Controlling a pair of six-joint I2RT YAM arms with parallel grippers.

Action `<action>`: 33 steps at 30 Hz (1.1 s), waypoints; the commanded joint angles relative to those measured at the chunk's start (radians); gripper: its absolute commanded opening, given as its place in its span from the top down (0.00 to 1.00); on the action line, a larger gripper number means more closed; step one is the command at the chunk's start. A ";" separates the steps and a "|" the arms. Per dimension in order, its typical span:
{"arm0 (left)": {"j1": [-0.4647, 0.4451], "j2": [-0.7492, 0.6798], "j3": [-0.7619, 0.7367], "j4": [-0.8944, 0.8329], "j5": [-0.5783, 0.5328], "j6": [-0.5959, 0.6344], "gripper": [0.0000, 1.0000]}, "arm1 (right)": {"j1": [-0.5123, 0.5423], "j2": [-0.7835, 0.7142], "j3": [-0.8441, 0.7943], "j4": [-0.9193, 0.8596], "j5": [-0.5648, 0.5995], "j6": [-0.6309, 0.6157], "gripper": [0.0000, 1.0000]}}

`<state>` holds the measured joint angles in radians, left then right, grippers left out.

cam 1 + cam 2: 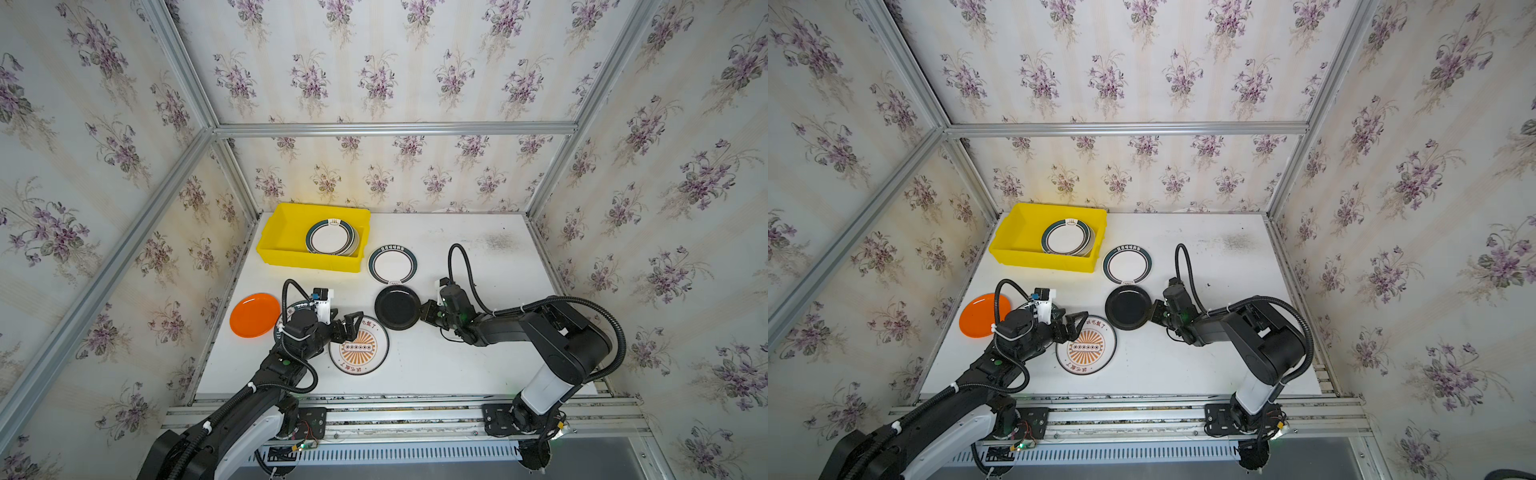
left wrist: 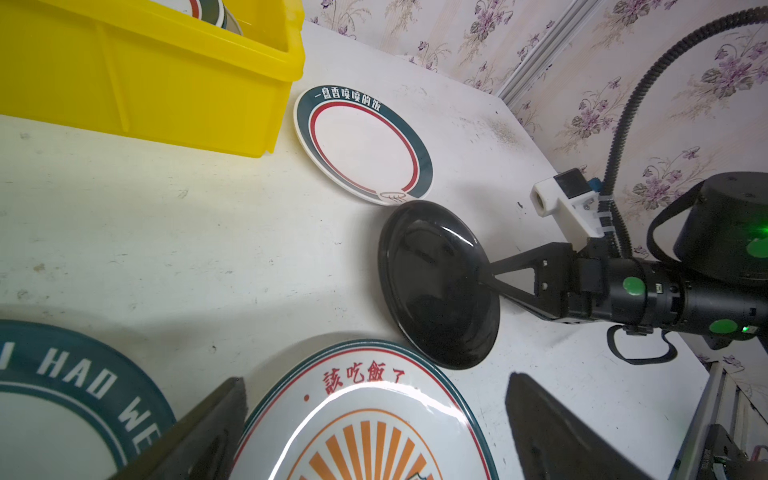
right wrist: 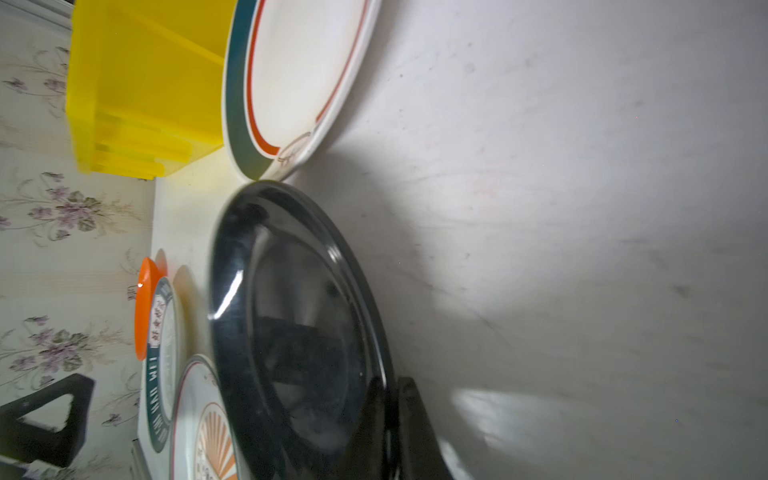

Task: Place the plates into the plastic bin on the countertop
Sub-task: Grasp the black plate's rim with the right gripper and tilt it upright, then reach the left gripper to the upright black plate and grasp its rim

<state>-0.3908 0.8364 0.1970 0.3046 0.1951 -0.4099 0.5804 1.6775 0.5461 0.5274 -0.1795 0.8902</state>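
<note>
stacked plates (image 1: 332, 237) already lie in the bin (image 1: 307, 259). five are left on the tabletop (image 1: 478, 357): right jaws clamped on the black plate (image 1: 395, 307) rim, left jaws apart over the sunburst plate (image 1: 359, 353), plus the orange plate (image 1: 254, 314) and two green-rimmed plates (image 1: 392, 264).

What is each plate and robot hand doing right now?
yellow bin, holds stacked plates.
black plate, rim pinched.
right gripper, shut on black plate.
left gripper, open over sunburst plate.
sunburst plate, flat on table.
orange plate, flat on table.
green-rimmed plate, flat beside bin.
</note>
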 commanded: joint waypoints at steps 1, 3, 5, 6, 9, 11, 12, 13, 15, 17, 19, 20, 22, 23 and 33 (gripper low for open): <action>0.001 0.000 0.001 0.019 0.000 0.016 0.00 | -0.001 -0.021 -0.008 -0.006 0.031 -0.008 0.97; 0.001 -0.009 -0.001 0.020 0.009 0.017 0.00 | -0.002 -0.047 -0.010 -0.046 0.051 -0.010 1.00; 0.001 -0.014 -0.002 0.019 0.011 0.019 0.00 | -0.002 -0.077 -0.023 -0.056 0.067 -0.016 1.00; 0.001 -0.014 -0.002 0.019 0.007 0.019 0.00 | -0.001 -0.098 -0.030 -0.065 0.079 -0.017 1.00; 0.000 -0.009 -0.003 0.023 0.009 0.017 0.00 | -0.002 -0.163 -0.050 -0.105 0.127 -0.031 1.00; 0.000 -0.005 -0.005 0.034 0.012 0.019 0.00 | -0.002 -0.210 -0.059 -0.144 0.167 -0.043 1.00; 0.000 -0.001 -0.007 0.038 0.016 0.019 0.00 | -0.002 -0.240 -0.059 -0.175 0.189 -0.053 1.00; 0.000 0.001 -0.008 0.043 0.024 0.020 0.00 | -0.001 -0.267 -0.062 -0.210 0.215 -0.058 1.00; 0.000 0.006 -0.012 0.057 0.035 0.018 0.00 | -0.001 -0.325 -0.073 -0.257 0.258 -0.071 1.00; -0.001 0.013 -0.019 0.071 0.030 0.015 0.00 | -0.001 -0.383 -0.086 -0.302 0.298 -0.085 1.00; 0.000 0.021 -0.019 0.071 0.024 0.013 0.00 | -0.001 -0.449 -0.098 -0.354 0.341 -0.095 1.00; 0.000 0.023 -0.019 0.073 0.023 0.013 0.00 | -0.002 -0.476 -0.105 -0.375 0.355 -0.100 1.00; 0.000 0.030 -0.019 0.077 0.021 0.013 0.00 | -0.001 -0.540 -0.115 -0.424 0.389 -0.112 1.00; 0.000 0.032 -0.019 0.078 0.021 0.011 0.00 | -0.001 -0.567 -0.119 -0.442 0.403 -0.116 1.00; 0.000 0.076 -0.024 0.117 0.035 -0.008 0.00 | -0.001 -0.781 -0.192 -0.511 0.447 -0.105 1.00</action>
<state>-0.3916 0.9031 0.1730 0.3683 0.2146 -0.4076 0.5785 0.9249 0.3584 0.0204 0.2451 0.7845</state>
